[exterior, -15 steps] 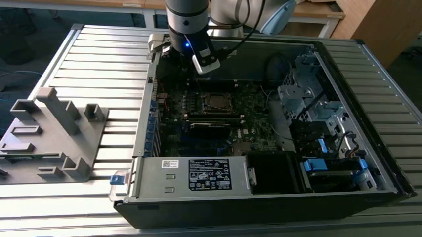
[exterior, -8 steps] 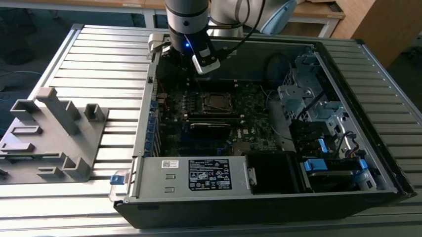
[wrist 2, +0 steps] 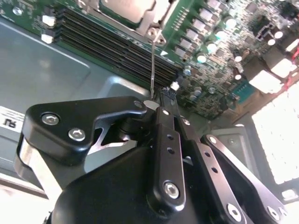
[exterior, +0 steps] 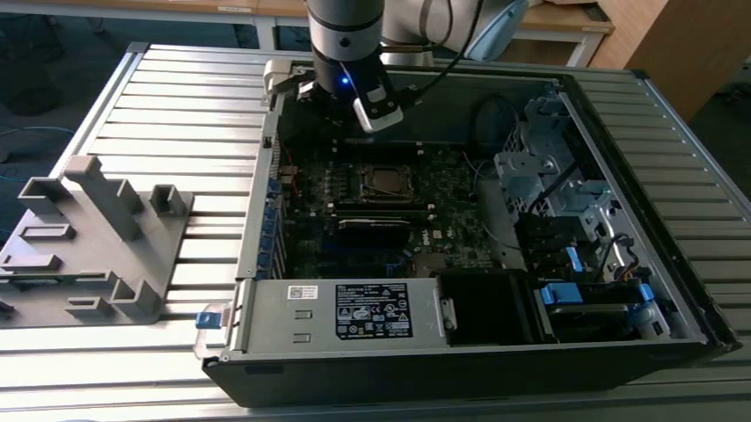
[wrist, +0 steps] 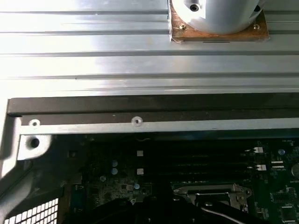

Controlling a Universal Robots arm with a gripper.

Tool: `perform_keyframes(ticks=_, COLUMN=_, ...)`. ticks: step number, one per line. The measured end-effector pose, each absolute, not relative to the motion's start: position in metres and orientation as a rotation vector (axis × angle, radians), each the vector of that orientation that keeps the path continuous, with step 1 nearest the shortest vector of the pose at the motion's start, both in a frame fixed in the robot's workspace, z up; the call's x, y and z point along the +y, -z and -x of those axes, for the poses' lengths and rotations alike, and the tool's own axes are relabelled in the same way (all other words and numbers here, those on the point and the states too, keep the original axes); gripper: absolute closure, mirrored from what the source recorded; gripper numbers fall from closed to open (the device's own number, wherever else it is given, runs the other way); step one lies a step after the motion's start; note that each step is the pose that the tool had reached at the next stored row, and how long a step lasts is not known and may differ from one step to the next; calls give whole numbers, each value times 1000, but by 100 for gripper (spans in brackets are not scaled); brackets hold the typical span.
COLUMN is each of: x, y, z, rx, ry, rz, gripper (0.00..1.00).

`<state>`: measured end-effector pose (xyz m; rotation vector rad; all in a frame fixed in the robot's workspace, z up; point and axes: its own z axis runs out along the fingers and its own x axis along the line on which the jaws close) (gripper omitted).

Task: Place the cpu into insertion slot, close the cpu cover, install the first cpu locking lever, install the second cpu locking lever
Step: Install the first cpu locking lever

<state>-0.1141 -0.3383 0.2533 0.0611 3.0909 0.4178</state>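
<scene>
Showed dull silver-tan metal on the cpu [wrist 2: 124, 9], bright bare steel on the lever [wrist 2: 153, 60], semi-matt black metal on the gripper [wrist 2: 164, 96] and ribbed satin aluminium on the table [exterior: 176, 114].

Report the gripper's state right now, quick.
Gripper: closed on the tip of the thin silver metal locking lever, as seen in the second wrist view.

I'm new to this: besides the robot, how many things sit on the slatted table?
2: an open computer case toward the exterior view's right, and a grey fixture at its left. Others may lie outside the picture.
</scene>
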Motion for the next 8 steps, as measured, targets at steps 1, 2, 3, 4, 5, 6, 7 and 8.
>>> perform_keyframes(ticks=1, x=-338, y=-253, z=112, rx=3091, ry=-418, rz=-61, gripper=90)
perform_keyframes(ticks=2, x=-338, y=-253, z=109, rx=3092, ry=-418, rz=-61, gripper=90)
perform_keyframes(ticks=3, x=-338, y=-253, z=106, rx=3092, ry=-418, rz=-61, gripper=90)
perform_keyframes(ticks=4, x=-338, y=-253, z=104, rx=3092, ry=-418, rz=-61, gripper=90)
perform_keyframes(ticks=5, x=-338, y=-253, z=103, rx=3092, ry=-417, rz=-61, gripper=90)
perform_keyframes(ticks=6, x=-338, y=-253, z=101, rx=3093, ry=-415, rz=-62, gripper=90)
perform_keyframes(ticks=7, x=-338, y=-253, z=100, rx=3093, ry=-414, rz=-62, gripper=90)
perform_keyframes(ticks=8, x=-338, y=-253, z=99, rx=3093, ry=-411, rz=-62, gripper=90)
